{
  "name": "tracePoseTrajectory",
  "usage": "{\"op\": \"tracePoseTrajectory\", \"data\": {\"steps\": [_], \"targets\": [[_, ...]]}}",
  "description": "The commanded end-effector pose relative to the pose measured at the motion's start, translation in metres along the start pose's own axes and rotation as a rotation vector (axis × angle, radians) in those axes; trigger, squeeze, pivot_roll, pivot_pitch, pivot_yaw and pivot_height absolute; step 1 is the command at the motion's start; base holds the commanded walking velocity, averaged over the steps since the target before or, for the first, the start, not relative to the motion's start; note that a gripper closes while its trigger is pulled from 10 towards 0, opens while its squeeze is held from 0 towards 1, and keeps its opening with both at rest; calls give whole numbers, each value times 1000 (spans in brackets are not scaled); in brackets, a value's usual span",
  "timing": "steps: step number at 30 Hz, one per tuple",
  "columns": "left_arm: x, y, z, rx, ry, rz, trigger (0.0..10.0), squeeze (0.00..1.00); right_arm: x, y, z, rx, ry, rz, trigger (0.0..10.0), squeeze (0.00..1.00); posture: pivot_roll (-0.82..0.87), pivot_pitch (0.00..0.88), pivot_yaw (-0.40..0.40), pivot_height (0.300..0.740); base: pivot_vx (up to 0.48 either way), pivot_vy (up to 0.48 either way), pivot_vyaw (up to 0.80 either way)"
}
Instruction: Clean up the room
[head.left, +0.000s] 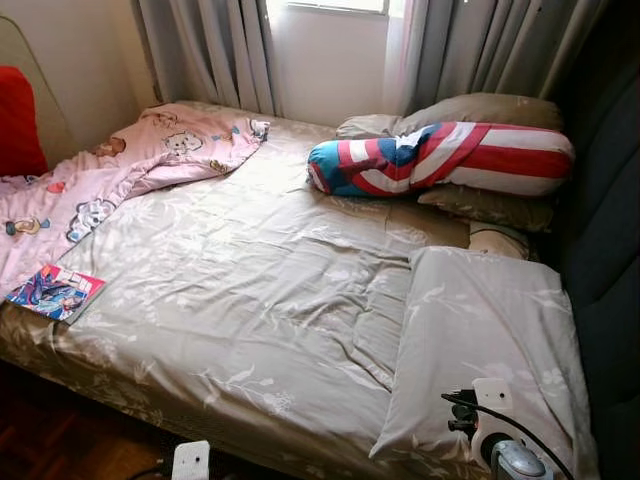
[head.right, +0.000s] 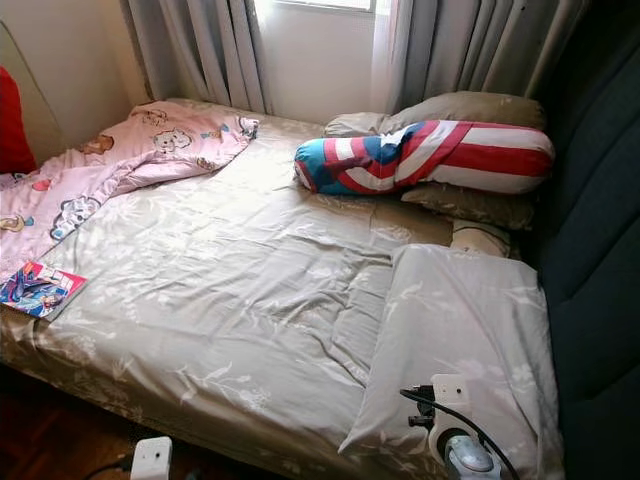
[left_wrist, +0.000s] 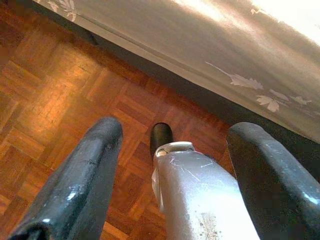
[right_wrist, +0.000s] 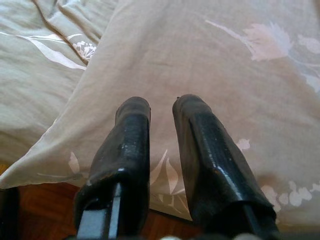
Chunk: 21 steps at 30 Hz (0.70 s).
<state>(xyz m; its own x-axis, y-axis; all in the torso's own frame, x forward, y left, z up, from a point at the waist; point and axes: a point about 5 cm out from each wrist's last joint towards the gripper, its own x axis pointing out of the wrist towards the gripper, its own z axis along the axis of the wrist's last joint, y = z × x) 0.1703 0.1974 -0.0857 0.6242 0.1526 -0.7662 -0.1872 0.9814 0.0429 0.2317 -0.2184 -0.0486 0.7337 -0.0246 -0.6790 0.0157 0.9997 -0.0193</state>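
Right pincer (right_wrist: 162, 107) over pillow (right_wrist: 210, 60)

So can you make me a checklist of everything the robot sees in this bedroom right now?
Surface: bed with a wrinkled beige leaf-print cover.
Job's things: comic book at the bed's near left edge; pink cartoon blanket bunched at the far left; grey pillow near right; striped bolster lying on brown pillows at the far right.
Clutter: red item at the far left edge of the view.
Grippers: left gripper open, low over the wooden floor beside the bed; right gripper with fingers nearly together, above the grey pillow's corner, holding nothing.
Cables: black cable on the right arm.
Surroundings: grey curtains, window, dark headboard.
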Motion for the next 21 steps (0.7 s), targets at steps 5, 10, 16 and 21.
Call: {"op": "tracePoseTrajectory", "data": {"steps": [5, 10, 16, 21], "targets": [[1, 11, 4, 17, -13, 48, 10000, 0, 0, 14, -12, -6, 67, 27, 10000, 0, -48, 0, -61, 740, 0, 0, 0], [1, 13, 5, 17, -18, 56, 10000, 0, -1, 15, -17, -1, 81, 25, 10000, 0, -49, 0, -54, 740, 0, 0, 0], [1, 19, 6, 36, -22, 62, 10000, 0, -8, 11, -38, 31, 137, 5, 10000, 0, -74, 0, 7, 740, 0, 0, 0], [1, 23, 8, 70, -22, 55, 10000, 0, -23, 3, -73, 69, 230, -27, 10000, 0, -66, 0, 14, 740, 0, 0, 0]]}}
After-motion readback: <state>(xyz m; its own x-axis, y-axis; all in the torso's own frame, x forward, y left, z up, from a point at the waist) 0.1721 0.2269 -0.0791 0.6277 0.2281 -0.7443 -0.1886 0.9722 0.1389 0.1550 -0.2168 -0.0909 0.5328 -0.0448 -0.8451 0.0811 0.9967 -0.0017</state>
